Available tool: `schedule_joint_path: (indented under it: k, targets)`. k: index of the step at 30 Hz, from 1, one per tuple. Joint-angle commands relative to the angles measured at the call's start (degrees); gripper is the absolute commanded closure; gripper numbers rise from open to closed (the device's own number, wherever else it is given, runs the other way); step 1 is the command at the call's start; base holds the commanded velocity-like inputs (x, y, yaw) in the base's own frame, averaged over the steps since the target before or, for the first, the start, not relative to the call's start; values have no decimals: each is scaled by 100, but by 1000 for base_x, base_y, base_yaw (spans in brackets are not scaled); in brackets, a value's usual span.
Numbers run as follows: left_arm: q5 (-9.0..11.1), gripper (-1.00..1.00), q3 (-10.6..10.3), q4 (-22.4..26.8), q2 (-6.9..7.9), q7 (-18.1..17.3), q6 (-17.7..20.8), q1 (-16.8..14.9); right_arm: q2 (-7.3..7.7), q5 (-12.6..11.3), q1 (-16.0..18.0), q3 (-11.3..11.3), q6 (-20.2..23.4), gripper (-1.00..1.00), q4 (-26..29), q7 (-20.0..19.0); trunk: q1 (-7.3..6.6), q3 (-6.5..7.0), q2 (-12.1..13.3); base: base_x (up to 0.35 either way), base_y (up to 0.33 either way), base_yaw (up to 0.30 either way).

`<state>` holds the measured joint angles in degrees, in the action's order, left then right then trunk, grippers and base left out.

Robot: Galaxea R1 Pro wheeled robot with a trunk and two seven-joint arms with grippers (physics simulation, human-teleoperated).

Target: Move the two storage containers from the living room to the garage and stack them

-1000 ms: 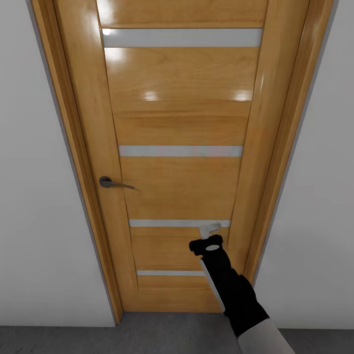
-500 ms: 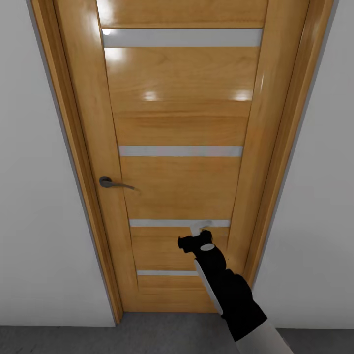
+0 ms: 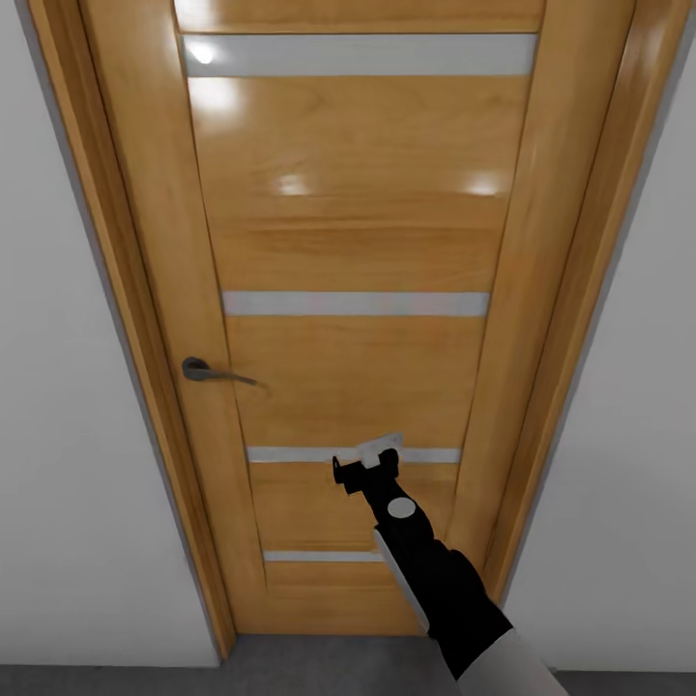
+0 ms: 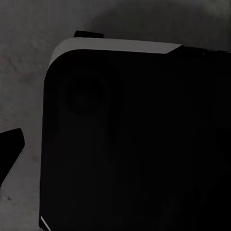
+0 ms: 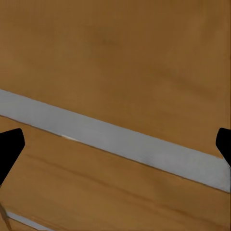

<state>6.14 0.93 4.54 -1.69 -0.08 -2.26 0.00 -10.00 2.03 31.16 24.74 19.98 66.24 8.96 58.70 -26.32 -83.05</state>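
While I sit at the controls, a closed wooden door (image 3: 353,319) takes up most of the head view, honey-coloured with pale grey horizontal strips, set in a matching frame (image 3: 126,319) between white walls (image 3: 58,435). A strip of dark grey floor (image 3: 309,667) runs along the door's bottom edge. On the door's left side sits a dark lever handle (image 3: 208,371). My right gripper (image 3: 372,456) is raised against the lower panel, at the second grey strip from the bottom, well to the right of that handle; the right wrist view shows its two fingertips (image 5: 10,149) spread wide with nothing between them. My left wrist camera looks at a dark body over grey ground, and I cannot tell how that gripper stands. Neither orange-red container is visible here, so I judge this a transit step: getting through the door. Next I would need to bring the gripper across to the handle or push the panel.
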Motion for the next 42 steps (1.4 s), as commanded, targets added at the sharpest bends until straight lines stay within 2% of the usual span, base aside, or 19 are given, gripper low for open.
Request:
schedule_joint_path:
  k: [1,20,34,42]
  targets:
    - [55,-100,4,3,-3,-1,-11,0,0,21,4,8,15,-100,-9,26,3,-6,-3,316,0,0]
    - [54,-100,4,3,2,-1,-11,0,0,13,4,-19,-124,-100,-82,43,3,-6,-3,320,0,0]
    - [54,-100,4,3,2,-1,-11,0,0,27,4,-53,-312,-100,-620,77,3,-6,-3,321,0,0]
    - [54,-100,4,2,2,-1,-11,0,0,270,4,-64,-505,-100,-862,96,3,-6,-3,318,0,0]
